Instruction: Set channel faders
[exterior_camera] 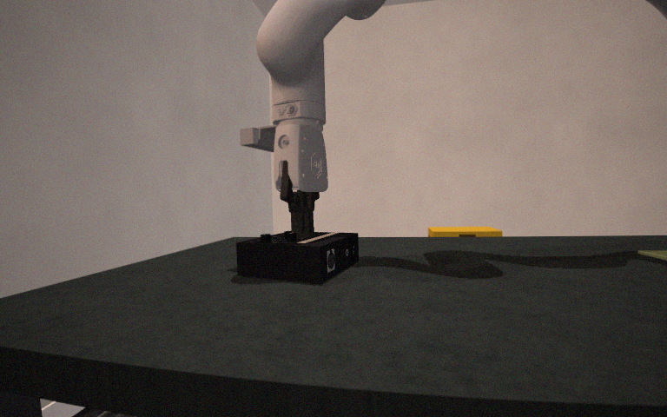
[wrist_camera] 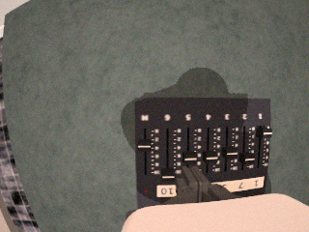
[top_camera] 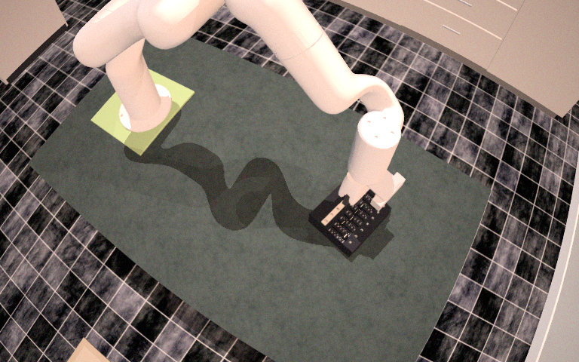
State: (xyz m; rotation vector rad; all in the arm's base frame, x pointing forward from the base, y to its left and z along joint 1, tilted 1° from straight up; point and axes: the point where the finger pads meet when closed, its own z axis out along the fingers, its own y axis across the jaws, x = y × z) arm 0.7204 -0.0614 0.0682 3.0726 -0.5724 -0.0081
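The lighting desk (top_camera: 347, 219) is a small black box on the dark green table top, and it also shows in the exterior view (exterior_camera: 297, 255) and in the wrist view (wrist_camera: 203, 155). It has several parallel faders with pale caps at differing heights. A pale tape strip (wrist_camera: 212, 188) runs along its near edge; I can read "10" (wrist_camera: 166, 191) and "7" on it, and my fingers hide the middle. My gripper (wrist_camera: 187, 179) (exterior_camera: 302, 228) is shut and empty, pointing straight down onto the desk. Its tips touch the cap of the third fader from the left (wrist_camera: 191, 160).
The arm's base stands on a yellow-green plate (top_camera: 142, 111) at the far left of the table. A flat yellow object (exterior_camera: 465, 231) shows beyond the table's far edge. Cabinets (top_camera: 491, 38) stand beyond the table over a tiled floor.
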